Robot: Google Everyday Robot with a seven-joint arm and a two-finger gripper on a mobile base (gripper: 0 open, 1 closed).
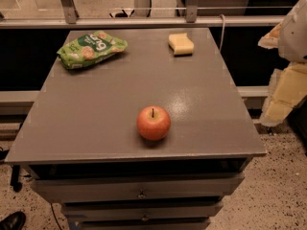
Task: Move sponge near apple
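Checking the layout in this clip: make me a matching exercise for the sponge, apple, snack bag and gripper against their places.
Things: 1 sponge; 2 apple; 3 snack bag; 4 gripper.
Places: A on the table, near its front edge; B off the table, past its right side; C far right corner; D far left corner.
Pairs: 1-C; 2-A; 3-D; 4-B.

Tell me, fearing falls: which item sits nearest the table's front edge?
The apple, alone near the front; sponge and snack bag lie at the back. The end effector hangs right of the table.
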